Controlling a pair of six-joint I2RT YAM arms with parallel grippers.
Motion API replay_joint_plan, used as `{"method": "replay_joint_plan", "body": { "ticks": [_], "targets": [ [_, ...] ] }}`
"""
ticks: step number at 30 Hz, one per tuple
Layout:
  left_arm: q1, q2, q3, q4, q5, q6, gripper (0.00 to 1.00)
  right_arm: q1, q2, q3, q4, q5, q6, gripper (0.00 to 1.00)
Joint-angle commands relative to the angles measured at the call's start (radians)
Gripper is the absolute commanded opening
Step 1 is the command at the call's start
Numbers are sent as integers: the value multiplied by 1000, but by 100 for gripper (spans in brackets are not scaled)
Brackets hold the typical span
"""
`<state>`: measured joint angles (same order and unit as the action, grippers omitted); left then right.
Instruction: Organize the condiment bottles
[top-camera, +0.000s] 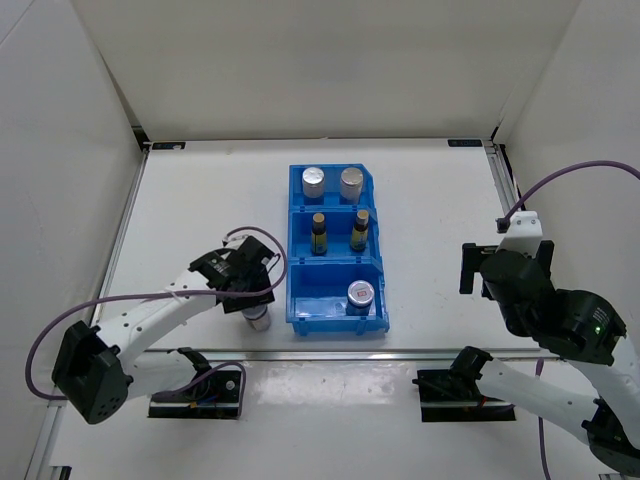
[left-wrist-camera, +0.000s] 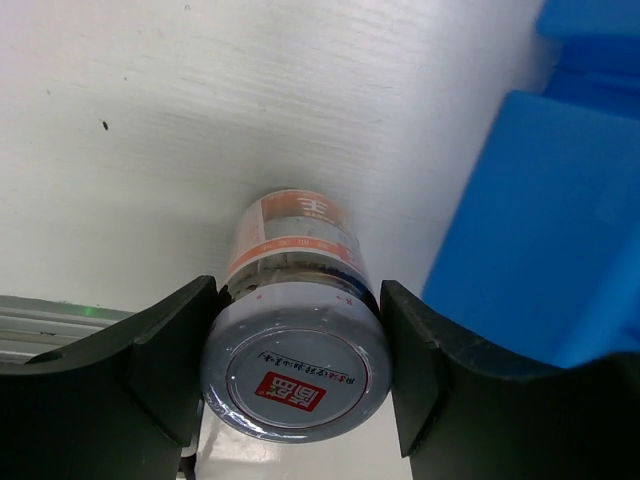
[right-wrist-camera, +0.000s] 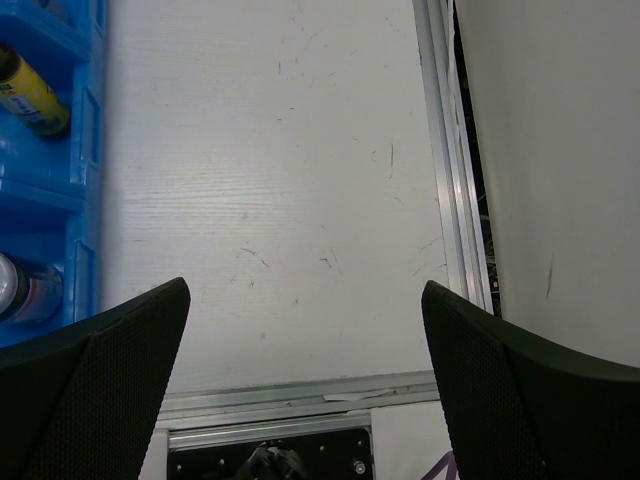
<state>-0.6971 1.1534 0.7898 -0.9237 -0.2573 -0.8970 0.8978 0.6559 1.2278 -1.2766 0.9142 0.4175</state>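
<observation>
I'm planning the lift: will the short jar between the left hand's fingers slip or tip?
Probably stiff: the jar looks like glass under a metal lid. It may slip, since the fingers seem to meet only that smooth round lid. Short and wide, it seems unlikely to tip once set down.

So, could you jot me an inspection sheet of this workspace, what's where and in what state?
Surface: white table, faintly scuffed, carrying a blue bin.
Job's things: two silver-topped cylinders in the bin's far compartment; two amber bottles in the middle one; one jar in the near one; a second jar outside, by the bin's left wall.
Clutter: nothing seen.
Grippers: left gripper shut on the second jar; right gripper open, empty.
Cables: a purple cable on each arm, away from the bottles.
Surroundings: white walls on three sides.
</observation>
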Motion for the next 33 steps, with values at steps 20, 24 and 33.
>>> {"method": "replay_joint_plan", "body": {
  "ticks": [20, 24, 33],
  "targets": [
    [-268, 202, 595, 34, -92, 158, 11, -2, 16, 1, 23, 29, -5, 100],
    [-304, 305, 586, 43, -92, 138, 11, -2, 25, 1, 23, 29, -5, 100],
    [-314, 420, 519, 114, -82, 119, 11, -2, 25, 1, 23, 29, -5, 100]
  ]
}}
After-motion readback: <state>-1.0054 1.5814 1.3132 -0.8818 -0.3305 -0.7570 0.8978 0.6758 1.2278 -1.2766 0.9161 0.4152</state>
